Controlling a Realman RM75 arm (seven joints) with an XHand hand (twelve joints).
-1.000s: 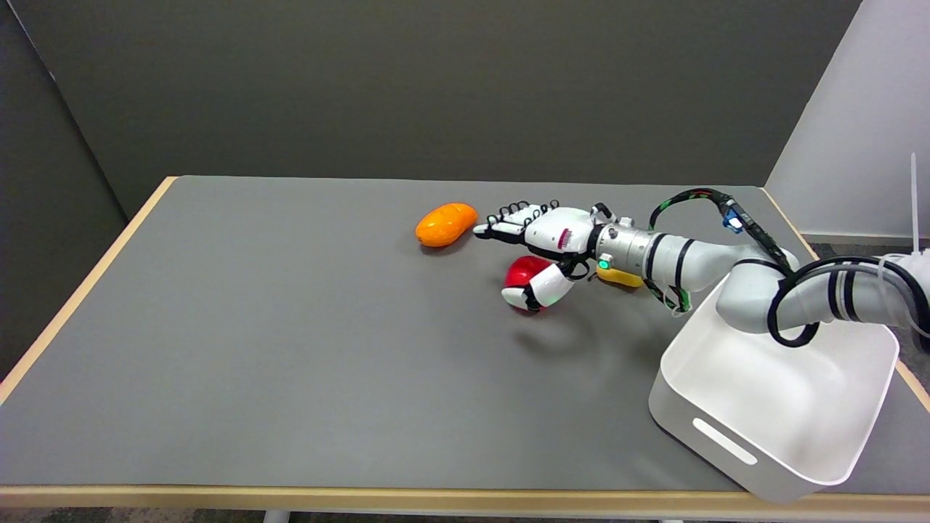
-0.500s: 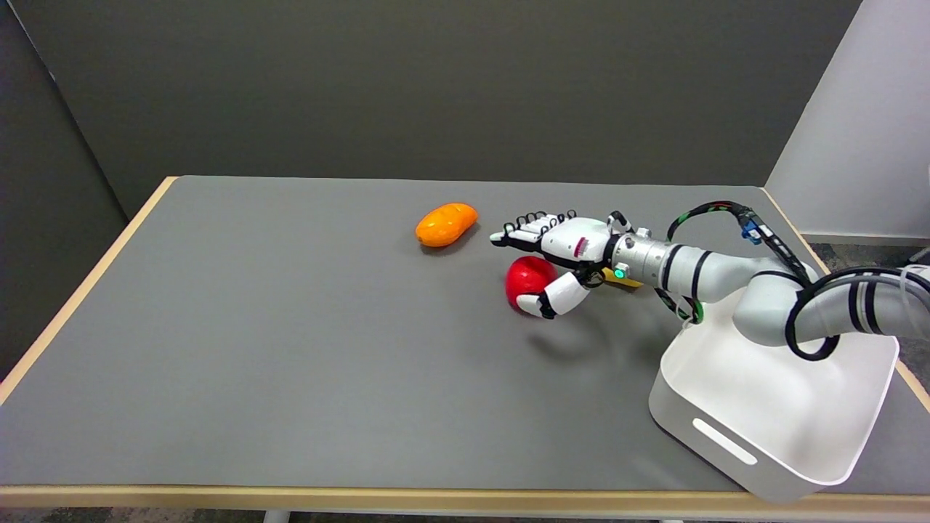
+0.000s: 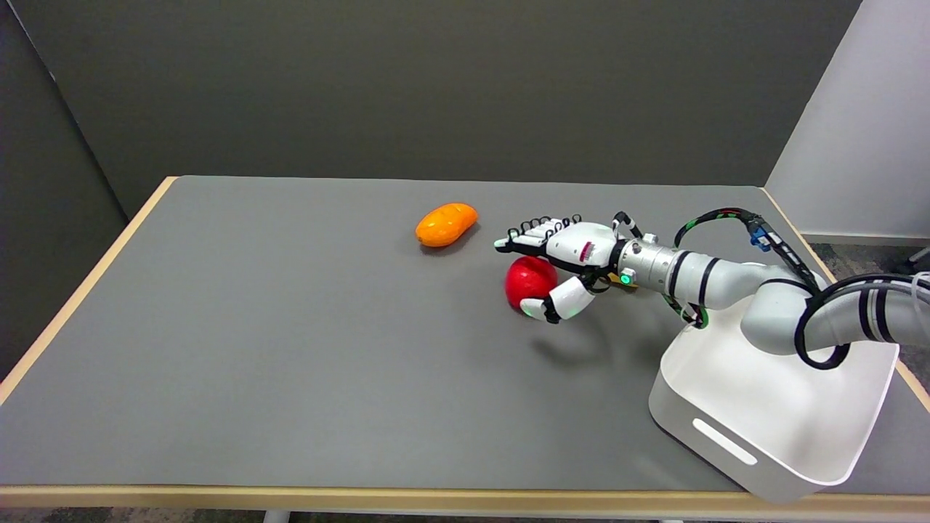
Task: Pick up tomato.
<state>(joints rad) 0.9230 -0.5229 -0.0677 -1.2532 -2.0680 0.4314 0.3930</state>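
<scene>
Right arm (image 3: 734,280): glossy white shell segments, rounded at the joints, split by narrow black rings. Wrist section (image 3: 647,263) bare silver metal, cylindrical, with a small green light on its underside. Right hand (image 3: 563,265): white plates over a black frame; black wire loops stand in a row along the backs of the fingers (image 3: 541,226); small red marking on the back of the hand; thumb white with a black band and a greenish glow at the tip. Black cable (image 3: 726,215) arcs above the forearm, with green and red flecks and a blue connector (image 3: 761,236). Thicker black hose (image 3: 825,323) loops around the elbow.
</scene>
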